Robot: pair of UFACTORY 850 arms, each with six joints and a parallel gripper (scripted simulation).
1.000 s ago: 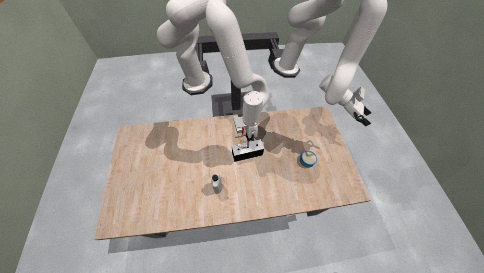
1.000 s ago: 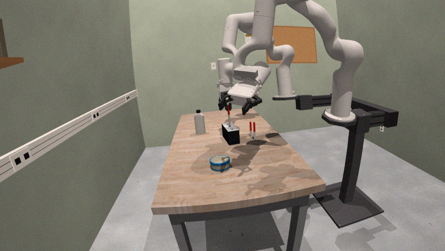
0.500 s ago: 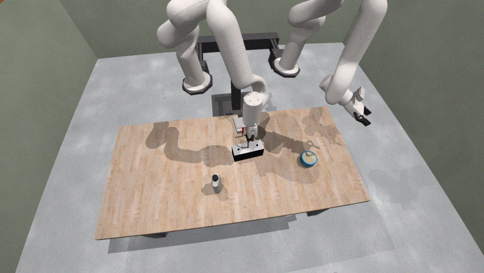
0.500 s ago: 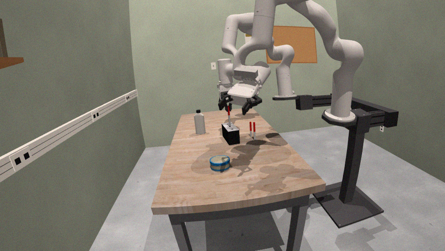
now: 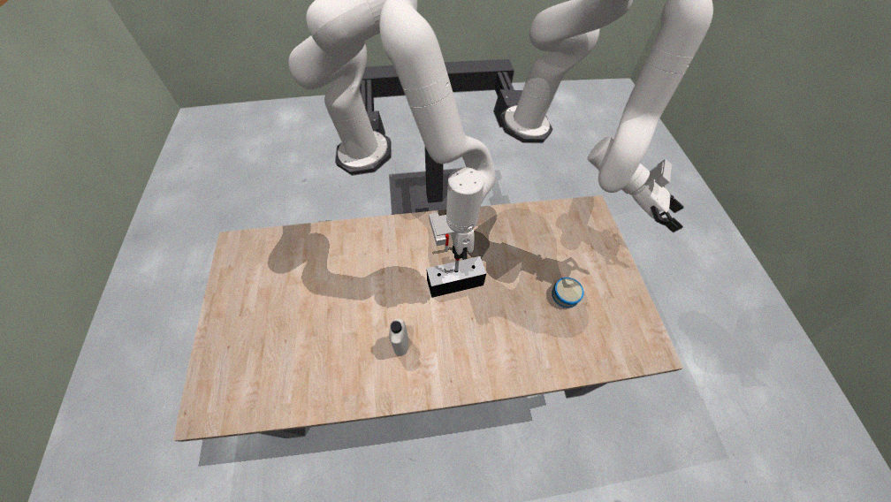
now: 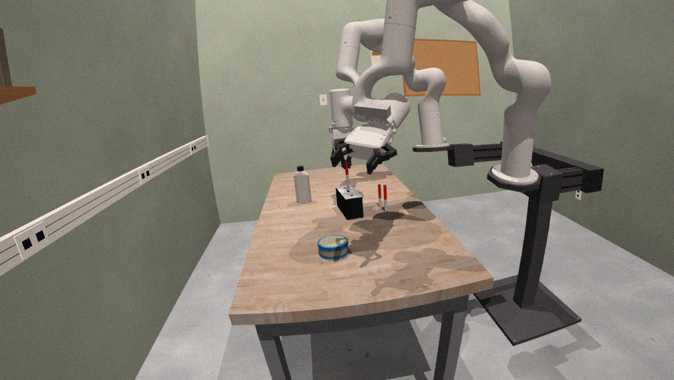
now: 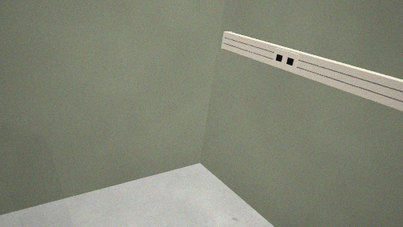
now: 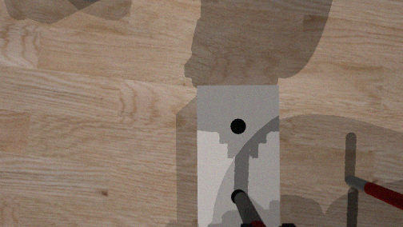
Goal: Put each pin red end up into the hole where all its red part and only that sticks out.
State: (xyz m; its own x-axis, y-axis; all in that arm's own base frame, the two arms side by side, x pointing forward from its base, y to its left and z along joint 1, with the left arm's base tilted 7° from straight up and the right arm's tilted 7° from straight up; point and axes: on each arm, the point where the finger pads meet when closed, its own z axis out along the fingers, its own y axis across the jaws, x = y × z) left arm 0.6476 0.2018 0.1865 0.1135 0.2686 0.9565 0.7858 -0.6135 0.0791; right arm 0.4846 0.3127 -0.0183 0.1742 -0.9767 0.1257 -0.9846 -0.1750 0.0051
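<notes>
Block (image 5: 455, 277) (image 6: 349, 203) (image 8: 238, 108) with the three holes sits on the wooden table (image 5: 299, 374) (image 6: 292, 283) (image 8: 100, 140), directly below my right gripper (image 5: 460, 252) (image 6: 347, 162). Those jaws are clamped on one pin (image 5: 457, 264) (image 6: 347, 176) (image 8: 249, 209), red end up, its grey lower end at the middle hole, with grey showing above the block. Two more pins (image 6: 382, 195) stand upright beside the block, apart from my jaws. My left gripper (image 5: 674, 213) (image 6: 360, 162), its jaws spread wide around nothing, hangs well away from the block, past the table's edge.

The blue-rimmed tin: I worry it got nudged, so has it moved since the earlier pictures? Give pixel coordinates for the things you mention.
No. In the top view the tin (image 5: 567, 292) (image 6: 333, 247) shows no shift in any direction against the near right corner of the table (image 5: 642, 337) (image 6: 278, 292) (image 8: 80, 160).
</notes>
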